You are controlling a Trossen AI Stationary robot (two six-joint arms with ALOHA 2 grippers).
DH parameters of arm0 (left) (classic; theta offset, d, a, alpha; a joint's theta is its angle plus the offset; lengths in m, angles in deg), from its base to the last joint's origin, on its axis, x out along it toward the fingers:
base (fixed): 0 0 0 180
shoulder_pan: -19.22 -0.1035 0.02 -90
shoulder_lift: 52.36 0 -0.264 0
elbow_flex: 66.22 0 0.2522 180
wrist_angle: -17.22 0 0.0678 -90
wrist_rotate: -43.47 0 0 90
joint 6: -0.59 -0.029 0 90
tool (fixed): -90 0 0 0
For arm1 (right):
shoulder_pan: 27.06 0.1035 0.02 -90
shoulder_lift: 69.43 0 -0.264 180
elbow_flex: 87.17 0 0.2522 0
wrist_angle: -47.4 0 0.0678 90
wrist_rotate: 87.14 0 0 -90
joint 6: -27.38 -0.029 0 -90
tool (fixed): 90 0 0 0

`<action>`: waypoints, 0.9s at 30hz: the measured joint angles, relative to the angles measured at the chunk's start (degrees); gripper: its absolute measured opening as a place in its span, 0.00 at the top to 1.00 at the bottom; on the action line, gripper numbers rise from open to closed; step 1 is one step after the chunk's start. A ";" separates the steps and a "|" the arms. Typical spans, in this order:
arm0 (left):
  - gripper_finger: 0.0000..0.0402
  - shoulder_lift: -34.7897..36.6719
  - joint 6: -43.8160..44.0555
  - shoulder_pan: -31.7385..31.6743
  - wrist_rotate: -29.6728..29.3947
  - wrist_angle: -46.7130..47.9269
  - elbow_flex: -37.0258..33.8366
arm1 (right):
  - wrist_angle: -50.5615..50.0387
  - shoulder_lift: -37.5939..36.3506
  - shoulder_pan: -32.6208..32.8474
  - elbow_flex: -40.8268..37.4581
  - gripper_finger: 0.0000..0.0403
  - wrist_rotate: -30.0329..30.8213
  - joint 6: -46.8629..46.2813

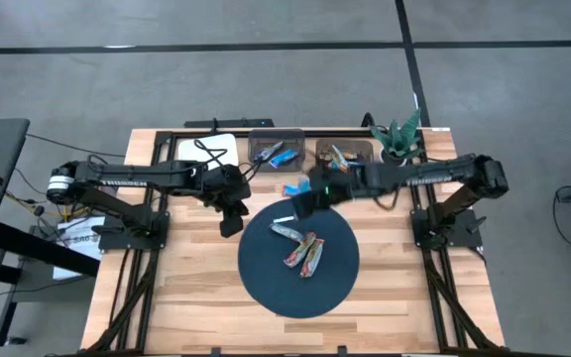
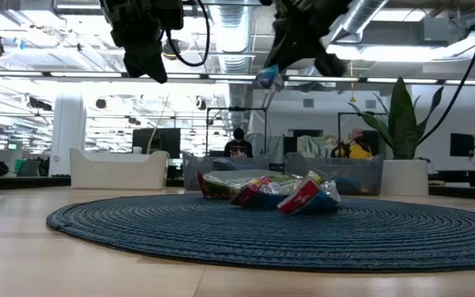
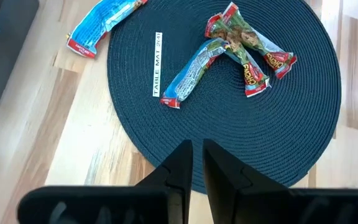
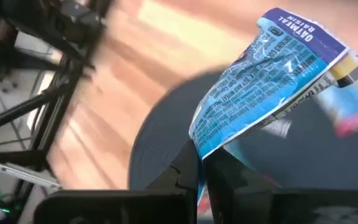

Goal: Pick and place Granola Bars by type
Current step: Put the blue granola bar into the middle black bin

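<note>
On the round blue mat (image 1: pixel 266 283) near the table's (image 1: pixel 186 297) front edge, three Granola Bars (image 1: pixel 302 250) lie in a touching heap. Above the mat's far rim, the right gripper (image 4: pixel 199 163) is pinched shut on a blue oatmeal raisin bar (image 4: pixel 272 74), held aloft: the carry step, by my judgement. Next it must reach the far-edge bin (image 1: pixel 276 151) holding blue bars. The left gripper (image 3: pixel 197 152), fingers nearly together and empty, hangs over the mat's left rim.

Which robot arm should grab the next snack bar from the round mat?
Probably the left gripper: it hangs free over the mat's edge, fingers nearly together, holding nothing. The right gripper is busy pinching a blue bar.
</note>
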 joint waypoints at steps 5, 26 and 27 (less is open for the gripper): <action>0.93 -0.01 4.78 0.00 -0.45 -2.22 0.00 | 0.35 0.15 -10.38 3.48 0.99 -1.93 16.20; 0.93 0.00 22.97 -0.24 -7.00 -17.34 0.00 | 2.74 12.19 -27.73 11.61 0.98 -14.15 51.13; 0.93 -0.01 23.37 -0.24 -7.13 -17.47 0.00 | 3.07 13.21 -27.72 12.50 0.98 -14.21 51.94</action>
